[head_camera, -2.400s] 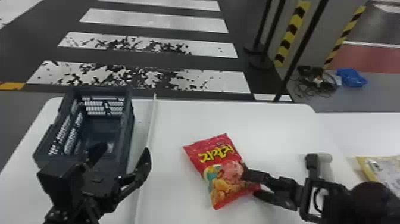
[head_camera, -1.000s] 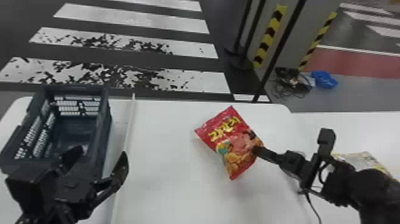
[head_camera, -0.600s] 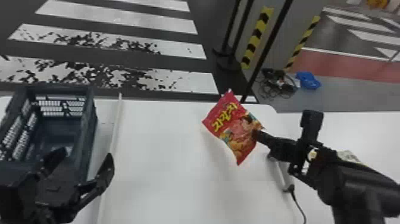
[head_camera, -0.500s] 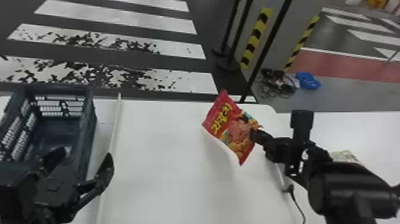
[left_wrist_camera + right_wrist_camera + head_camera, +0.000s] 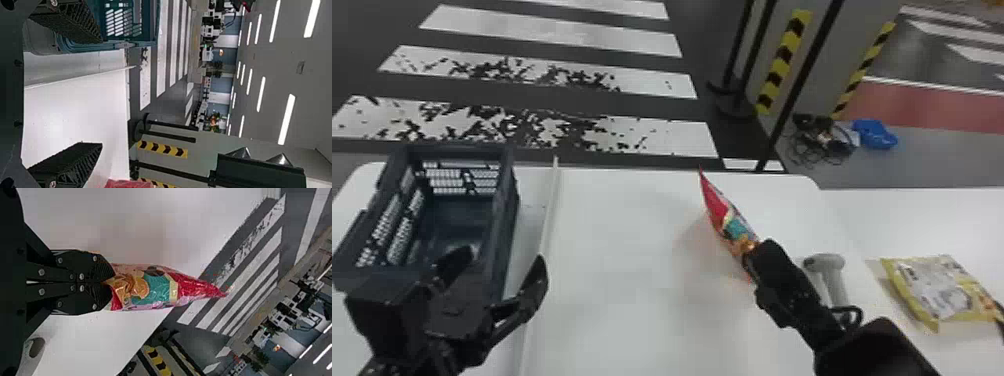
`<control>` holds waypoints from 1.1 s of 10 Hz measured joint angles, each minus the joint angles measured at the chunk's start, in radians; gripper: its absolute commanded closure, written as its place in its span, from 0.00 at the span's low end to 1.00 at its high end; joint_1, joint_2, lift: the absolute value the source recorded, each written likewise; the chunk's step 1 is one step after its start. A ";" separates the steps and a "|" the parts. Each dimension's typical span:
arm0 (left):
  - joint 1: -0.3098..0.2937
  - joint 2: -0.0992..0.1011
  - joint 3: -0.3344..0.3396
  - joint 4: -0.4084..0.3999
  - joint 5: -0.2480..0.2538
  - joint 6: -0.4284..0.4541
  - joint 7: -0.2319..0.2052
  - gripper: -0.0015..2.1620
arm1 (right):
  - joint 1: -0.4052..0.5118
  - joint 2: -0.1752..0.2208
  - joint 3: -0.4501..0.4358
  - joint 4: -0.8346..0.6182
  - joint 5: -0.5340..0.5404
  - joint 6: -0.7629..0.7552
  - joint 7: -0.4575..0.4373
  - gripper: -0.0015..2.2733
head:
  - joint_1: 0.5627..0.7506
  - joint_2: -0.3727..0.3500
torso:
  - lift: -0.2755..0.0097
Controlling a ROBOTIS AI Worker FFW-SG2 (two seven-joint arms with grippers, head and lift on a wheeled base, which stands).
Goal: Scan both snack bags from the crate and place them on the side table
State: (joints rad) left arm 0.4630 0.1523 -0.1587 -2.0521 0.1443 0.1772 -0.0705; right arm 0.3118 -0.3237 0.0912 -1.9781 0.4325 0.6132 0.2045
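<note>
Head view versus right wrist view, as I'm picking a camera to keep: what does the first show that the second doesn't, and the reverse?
The head view adds the dark crate, the yellow snack bag, the left end effector and a blue item on the floor.

The right wrist view adds ceiling lights and the screws on the finger bodies.

Both share the red snack bag, the right end effector gripping it, the crosswalk and the black-and-yellow tape.

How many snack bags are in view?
2: the red bag in the right gripper, the yellow bag lying on the side table. Part of the crate is hidden.
</note>
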 measured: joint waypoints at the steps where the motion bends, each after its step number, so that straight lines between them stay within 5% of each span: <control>1: -0.004 0.001 0.000 0.002 0.002 0.000 0.000 0.03 | 0.027 -0.007 0.025 -0.016 0.010 0.009 0.007 0.98 | 0.70 0.24 | 0.63; 2: -0.005 0.002 -0.001 0.004 0.004 0.000 0.000 0.03 | 0.048 -0.010 0.035 -0.044 -0.015 0.042 0.029 0.73 | 0.70 0.25 | 0.63; 3: -0.006 0.003 -0.001 0.005 0.004 0.000 -0.001 0.03 | 0.058 -0.012 0.033 -0.083 -0.081 0.120 0.096 0.13 | 0.70 0.27 | 0.63; 4: -0.006 0.004 -0.001 0.006 0.004 0.000 -0.002 0.03 | 0.061 -0.012 0.017 -0.128 -0.171 0.217 0.164 0.00 | 0.70 0.30 | 0.63; 11: -0.004 -0.001 -0.001 0.007 0.001 0.000 -0.003 0.03 | 0.018 0.029 -0.223 -0.208 -0.592 0.424 0.291 0.03 | 0.70 0.32 | 0.63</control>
State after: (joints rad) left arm 0.4586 0.1511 -0.1593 -2.0448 0.1458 0.1773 -0.0736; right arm 0.3300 -0.2947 -0.1316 -2.1861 -0.1596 1.0374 0.4959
